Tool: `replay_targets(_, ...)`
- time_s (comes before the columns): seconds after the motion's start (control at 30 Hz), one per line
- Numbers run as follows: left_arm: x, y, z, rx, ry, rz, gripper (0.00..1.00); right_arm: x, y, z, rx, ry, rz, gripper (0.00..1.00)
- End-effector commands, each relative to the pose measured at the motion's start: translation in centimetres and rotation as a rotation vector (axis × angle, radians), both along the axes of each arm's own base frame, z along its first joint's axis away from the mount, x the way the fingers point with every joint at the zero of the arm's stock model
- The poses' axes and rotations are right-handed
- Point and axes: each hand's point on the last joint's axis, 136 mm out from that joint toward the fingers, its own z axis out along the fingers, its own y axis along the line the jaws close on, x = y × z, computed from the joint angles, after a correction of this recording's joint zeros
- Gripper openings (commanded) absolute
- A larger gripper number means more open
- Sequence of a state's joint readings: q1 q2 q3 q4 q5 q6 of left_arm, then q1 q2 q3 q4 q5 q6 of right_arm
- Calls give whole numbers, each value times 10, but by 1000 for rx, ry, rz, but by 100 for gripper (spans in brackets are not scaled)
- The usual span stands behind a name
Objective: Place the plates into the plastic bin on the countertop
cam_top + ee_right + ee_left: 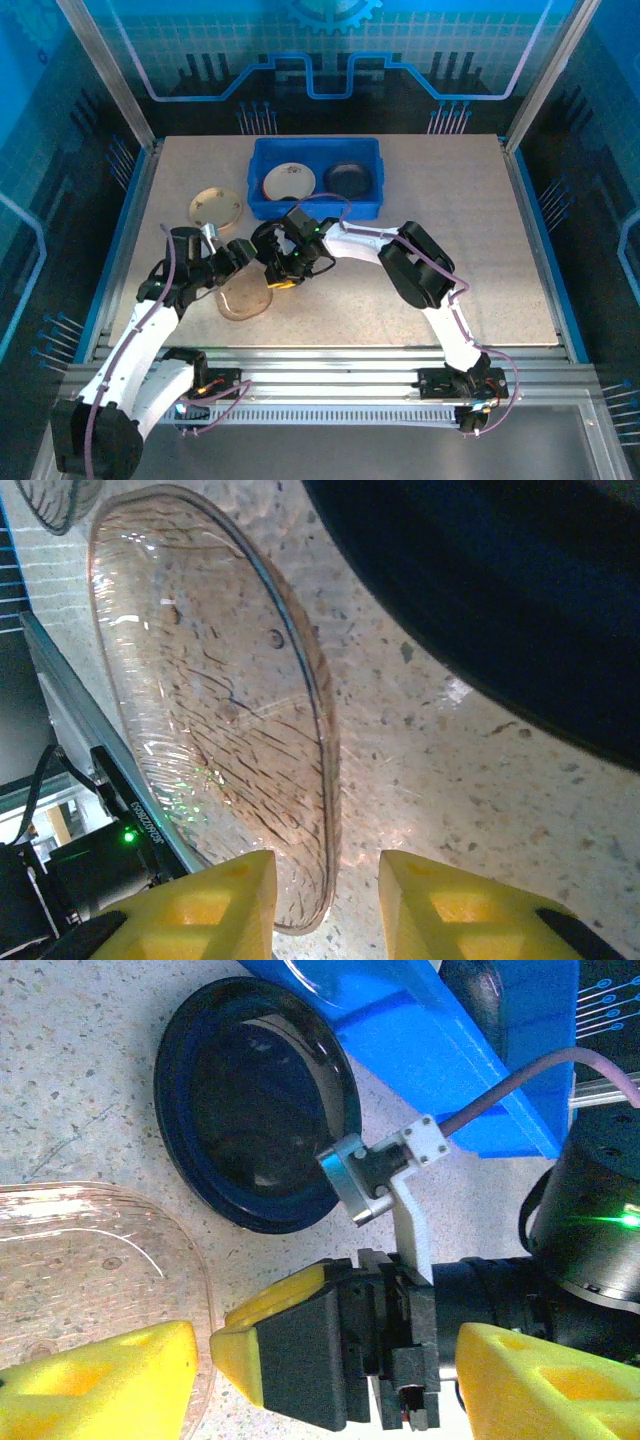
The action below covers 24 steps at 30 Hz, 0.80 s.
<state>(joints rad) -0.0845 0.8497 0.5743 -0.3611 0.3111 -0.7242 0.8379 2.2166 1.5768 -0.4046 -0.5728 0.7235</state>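
Between the right gripper's (328, 880) yellow fingers (200, 905), which stood apart, sat the rim of the clear brownish plate (220, 710). One finger was on each side of that edge and a strip of countertop (450, 810) showed in the gap, so nothing was clamped. The plate lay flat on the stone and stretched away from the fingertips. Just past it, to the gripper's other side, was the black plate (500, 600), also flat on the countertop. The left gripper (325, 1360) faced the right one at close range. Its own yellow fingers were wide apart and held nothing, and the right gripper's fingers stood in the space between them. One left finger hung over the clear plate's edge. Beyond the left gripper's tips lay the black plate, and just behind that rose the near wall of the blue bin (430, 1050). From above, the bin held a cream plate (289, 181) and a dark plate (352, 180) side by side. A marked cream plate (217, 208) rested on the countertop ahead of the left gripper, just beside the bin's outer wall.
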Motion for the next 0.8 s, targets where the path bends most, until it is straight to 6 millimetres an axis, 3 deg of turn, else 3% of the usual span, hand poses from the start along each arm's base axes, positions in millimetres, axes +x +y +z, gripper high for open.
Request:
replay_targets(0.0, -3, -1, 0, -5, -3, -27, 70, -13, 7, -1, 7, 35, 53, 33)
replay_targets(0.67, -2, 3, -5, 0, 0, -18, 70, -18, 20, -7, -14, 45, 108, 27)
replay_targets(0.7, -2, 3, -6, 2, 2, -16, 70, -19, 18, -19, -34, 60, 109, 26)
replay_targets(0.77, -2, 4, -6, 6, 2, -15, 70, -18, 18, -22, -42, 55, 108, 23)
